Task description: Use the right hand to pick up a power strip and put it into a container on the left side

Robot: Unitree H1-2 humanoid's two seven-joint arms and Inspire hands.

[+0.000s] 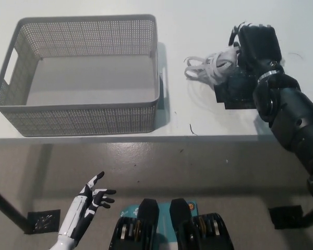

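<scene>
Near table edge (146,138), right hand (253,52) lifting power strip (219,65)

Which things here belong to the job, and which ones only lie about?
Belong to the job:
- power strip with white cord
- right hand, gripping the strip
- grey basket, empty

Only there:
- left hand, open, resting low
- white table

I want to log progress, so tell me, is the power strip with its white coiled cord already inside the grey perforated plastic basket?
No, the grey perforated plastic basket holds nothing, and the white coiled cord is at the black right hand, right of the basket.
</scene>
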